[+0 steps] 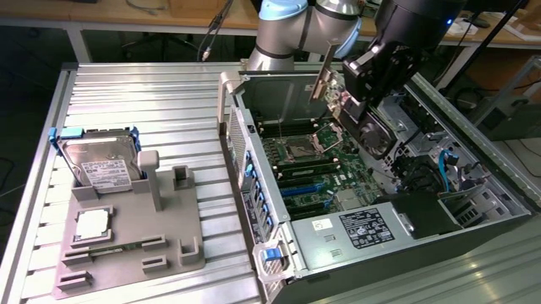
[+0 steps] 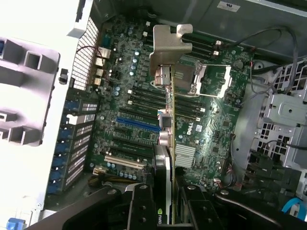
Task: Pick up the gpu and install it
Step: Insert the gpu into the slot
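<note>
The gpu (image 1: 324, 81) hangs edge-down above the open computer case (image 1: 253, 158), over the motherboard (image 1: 313, 161) and clear of it. My gripper (image 1: 345, 88) is shut on the card. In the wrist view the gpu (image 2: 168, 120) runs edge-on away from the gripper (image 2: 165, 199), with its silver end bracket (image 2: 170, 43) at the far end. The dark fingers (image 2: 139, 206) clamp the card's near end from both sides. Below the card lie the motherboard (image 2: 124, 76), the blue expansion slot (image 2: 136, 125) and the open CPU socket (image 2: 208, 79).
On the ribbed metal table, at the exterior view's left, a grey fixture (image 1: 169, 244) holds a hard drive (image 1: 101, 168), a CPU (image 1: 91, 225) and a RAM stick (image 1: 110, 251). Inside the case are the power supply (image 1: 355, 231), cables and drive bays (image 1: 465, 190).
</note>
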Controlling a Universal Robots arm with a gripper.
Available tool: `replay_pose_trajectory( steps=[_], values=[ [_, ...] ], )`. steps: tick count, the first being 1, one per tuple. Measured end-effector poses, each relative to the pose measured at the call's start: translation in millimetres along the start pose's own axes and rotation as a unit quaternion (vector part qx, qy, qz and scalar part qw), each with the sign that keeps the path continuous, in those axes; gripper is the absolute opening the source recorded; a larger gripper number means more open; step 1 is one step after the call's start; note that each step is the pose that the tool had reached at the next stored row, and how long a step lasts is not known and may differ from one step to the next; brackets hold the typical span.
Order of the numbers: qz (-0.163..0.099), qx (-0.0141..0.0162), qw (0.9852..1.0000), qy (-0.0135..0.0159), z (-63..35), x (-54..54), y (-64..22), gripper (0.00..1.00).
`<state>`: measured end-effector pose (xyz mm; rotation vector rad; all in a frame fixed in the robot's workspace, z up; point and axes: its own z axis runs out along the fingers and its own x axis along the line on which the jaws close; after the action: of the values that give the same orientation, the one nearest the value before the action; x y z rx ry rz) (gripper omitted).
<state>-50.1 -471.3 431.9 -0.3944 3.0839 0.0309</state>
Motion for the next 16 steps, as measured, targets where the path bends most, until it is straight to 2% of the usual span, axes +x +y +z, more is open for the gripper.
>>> replay_pose_trajectory(
  steps=[9, 12, 16],
  values=[
    [-0.041, -0.0014, 0.9992, 0.0006, 0.0, 0.0, 0.0, 0.27],
    [-0.056, -0.0019, 0.9984, 0.0009, 0.0, 0.0, 0.0, 0.27],
    [-0.08, -0.0028, 0.9968, 0.0012, 0.0, 0.0, 0.0, 0.27]
  ],
)
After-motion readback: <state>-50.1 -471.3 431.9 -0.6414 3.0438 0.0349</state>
